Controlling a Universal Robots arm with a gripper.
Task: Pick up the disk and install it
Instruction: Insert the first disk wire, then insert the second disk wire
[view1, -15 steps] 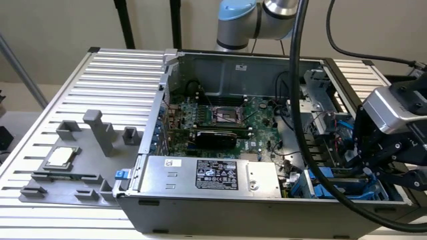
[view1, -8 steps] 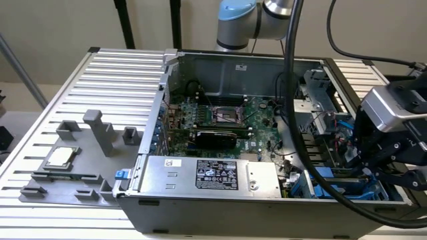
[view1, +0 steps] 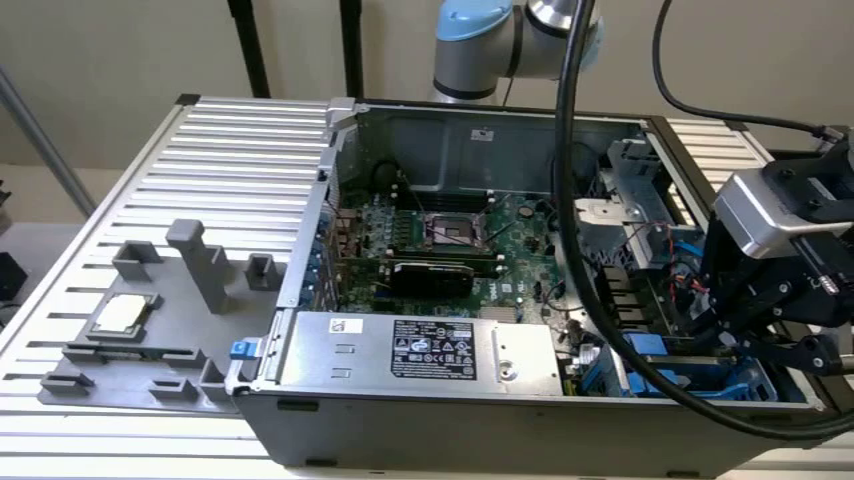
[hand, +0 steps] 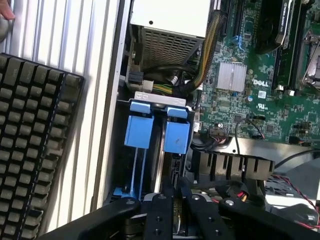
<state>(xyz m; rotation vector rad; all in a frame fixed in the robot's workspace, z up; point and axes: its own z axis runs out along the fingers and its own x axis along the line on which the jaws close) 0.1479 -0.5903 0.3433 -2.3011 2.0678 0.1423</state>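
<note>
**Disk at the drive bay of the computer case**

1. Landmark. The open computer case (view1: 400, 425) lies on its side on a slatted metal table (view1: 240, 150). All positions below are given relative to this case.

2. End effector. The gripper (hand: 175, 189) is inside the case, at the corner on the exterior view's right, next to the drive bay. In the wrist view its two black fingers (hand: 161, 210) are drawn almost together. They appear to be clamped on a thin edge of the disk (hand: 176, 137), but the contact point is in shadow and cannot be confirmed.

3. Task item. The disk stands on edge inside the case, in the drive bay along the case wall. Its bright blue carrier tabs point away from the gripper. They sit just beside a bundle of sleeved cables (hand: 207, 60).

4. Other contents of the case. The power supply box (view1: 414, 345) with a black label lies along the near wall. The green motherboard (view1: 454, 230) covers the case floor behind it.

5. Outside the case. A grey fixture (view1: 134, 350) rests on the table to the exterior view's left of the case. It holds a small silver square chip (view1: 120, 315). The wrist view shows a keyboard (hand: 35, 150) just beyond the case wall nearest the drive bay.
</note>
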